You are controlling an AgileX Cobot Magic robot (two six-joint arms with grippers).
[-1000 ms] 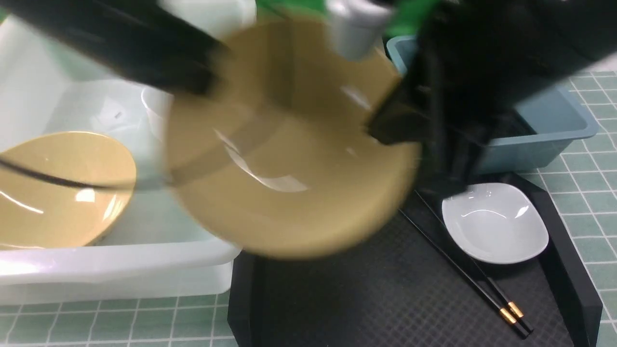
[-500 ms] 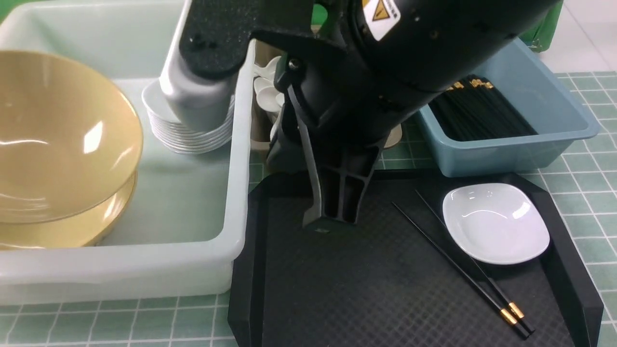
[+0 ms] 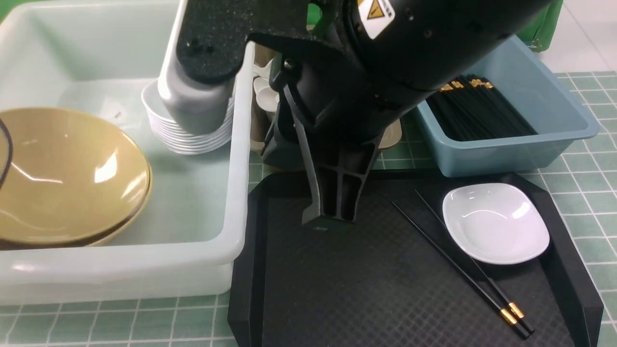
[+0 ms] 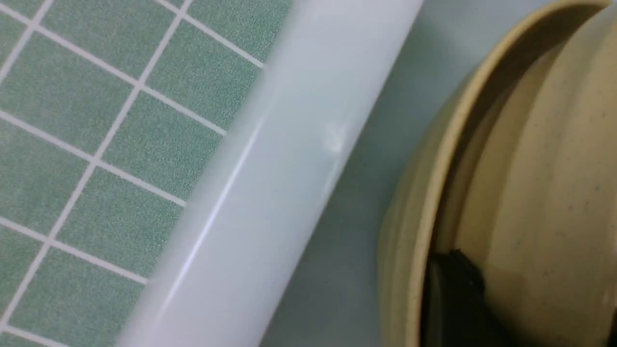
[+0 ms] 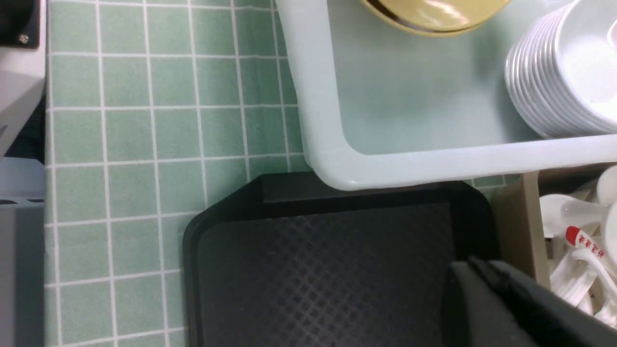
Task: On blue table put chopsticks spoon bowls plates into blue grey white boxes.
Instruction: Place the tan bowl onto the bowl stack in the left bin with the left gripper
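Observation:
Two tan bowls lie nested in the white box, beside a stack of white plates. In the left wrist view one black finger of my left gripper sits between the two bowls' rims, against the upper bowl; its other finger barely shows. My right gripper hangs shut and empty over the black tray. One white plate and a pair of chopsticks lie on the tray. The blue box holds more chopsticks. White spoons fill the grey box.
The right arm's dark body fills the upper middle of the front view and hides most of the grey box. The tiled blue table shows round the tray and boxes. The tray's far edge lies close to the white and blue boxes.
The tan bowl swung left over the white box, then came down and now sits nested on the other bowl. The right arm has barely moved in the last half second.

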